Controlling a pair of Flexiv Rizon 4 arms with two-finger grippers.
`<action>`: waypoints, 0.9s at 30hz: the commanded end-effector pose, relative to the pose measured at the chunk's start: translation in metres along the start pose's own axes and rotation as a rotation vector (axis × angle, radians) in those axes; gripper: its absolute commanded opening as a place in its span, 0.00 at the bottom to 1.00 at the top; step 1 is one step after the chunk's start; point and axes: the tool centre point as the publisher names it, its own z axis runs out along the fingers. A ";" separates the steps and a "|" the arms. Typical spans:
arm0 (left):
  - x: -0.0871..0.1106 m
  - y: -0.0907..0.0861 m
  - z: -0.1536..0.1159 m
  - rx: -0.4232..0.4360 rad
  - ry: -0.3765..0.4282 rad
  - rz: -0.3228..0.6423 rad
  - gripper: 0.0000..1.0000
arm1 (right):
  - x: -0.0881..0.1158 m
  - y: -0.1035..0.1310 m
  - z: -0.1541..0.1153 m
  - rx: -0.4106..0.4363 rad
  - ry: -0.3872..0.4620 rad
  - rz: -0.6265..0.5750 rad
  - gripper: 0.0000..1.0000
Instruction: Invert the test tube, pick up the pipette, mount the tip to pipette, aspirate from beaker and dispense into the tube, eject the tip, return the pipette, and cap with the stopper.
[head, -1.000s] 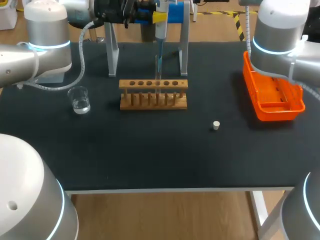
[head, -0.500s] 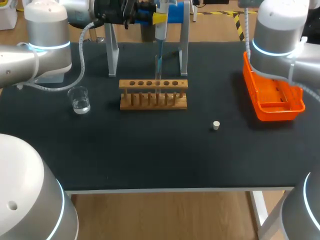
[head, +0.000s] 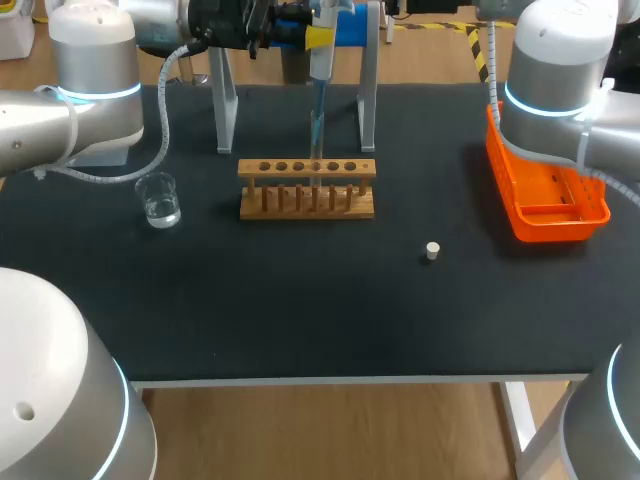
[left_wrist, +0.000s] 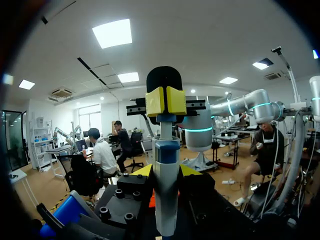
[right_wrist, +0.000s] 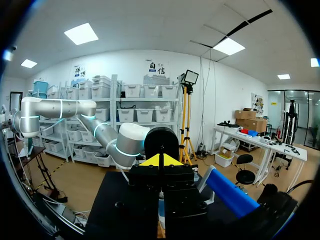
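My left gripper (head: 312, 37) is shut on the pipette (head: 321, 62) high over the far side of the table. In the left wrist view its yellow fingers (left_wrist: 155, 101) clamp the white pipette (left_wrist: 165, 190) from both sides. The mounted blue tip (head: 316, 128) hangs straight down into the clear test tube standing in the wooden tube rack (head: 307, 188). A glass beaker (head: 159, 201) with liquid stands left of the rack. The small white stopper (head: 432, 251) lies right of the rack. My right gripper (right_wrist: 161, 160) is shut on nothing and points sideways over the far side of the table.
The metal pipette stand (head: 226, 100) straddles the area behind the rack. An orange tray (head: 547, 195) sits at the right edge under my right arm (head: 560, 70). Bare black mat (head: 300, 300) stretches in front of the rack.
My right arm has shifted slightly at the right. The left gripper and the pipette have hardly moved.
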 end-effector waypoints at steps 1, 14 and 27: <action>-0.002 -0.003 -0.001 0.002 0.004 0.001 0.00 | 0.002 -0.006 -0.001 -0.001 -0.004 0.004 0.00; -0.002 -0.003 -0.001 0.002 0.004 0.001 0.00 | 0.000 -0.018 -0.001 0.002 -0.001 0.025 0.00; -0.002 -0.003 -0.001 0.002 0.004 0.001 0.00 | -0.001 -0.022 -0.001 0.005 0.001 0.038 0.00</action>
